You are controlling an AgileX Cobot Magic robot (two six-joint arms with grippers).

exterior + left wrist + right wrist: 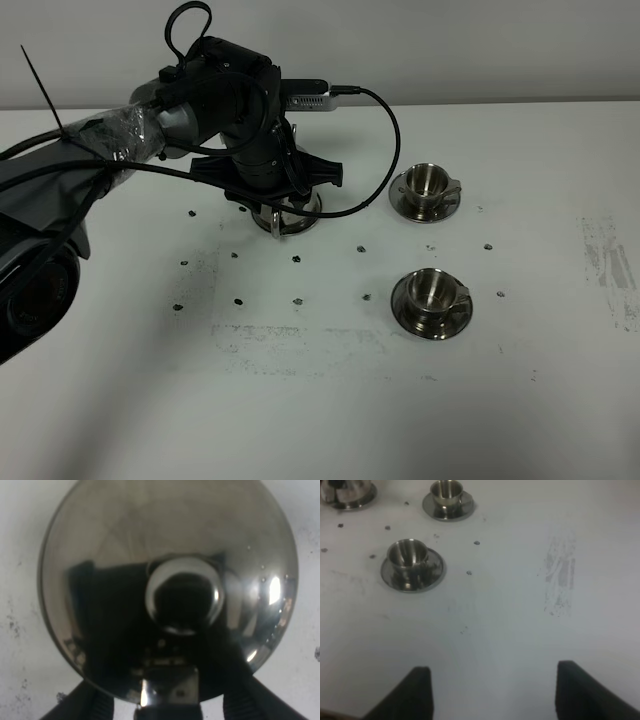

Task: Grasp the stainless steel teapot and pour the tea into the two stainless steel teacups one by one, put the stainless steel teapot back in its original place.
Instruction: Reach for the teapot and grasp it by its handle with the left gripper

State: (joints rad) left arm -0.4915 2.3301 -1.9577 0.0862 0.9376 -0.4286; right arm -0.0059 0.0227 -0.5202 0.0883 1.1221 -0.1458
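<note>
Shiny round steel teapot [100, 555], mirror-bright ball knob [184, 597] on top

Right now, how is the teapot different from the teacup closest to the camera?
The teapot is covered and has a lid knob; the closer teacup is open on top. The teapot sits under the left gripper; no gripper is over the closer teacup. Both are shiny steel.

Under the left gripper [170, 707], the stainless steel teapot [165, 545] shone mirror-bright, its knob [184, 600] polished smooth! The gripper's fingers [85, 707] looked matt black. Ahead of the right gripper [492, 690], the two stainless steel teacups [407, 554] gleamed, glossy metal, while the table [520, 630] lay matt white, scuffed grey.
</note>
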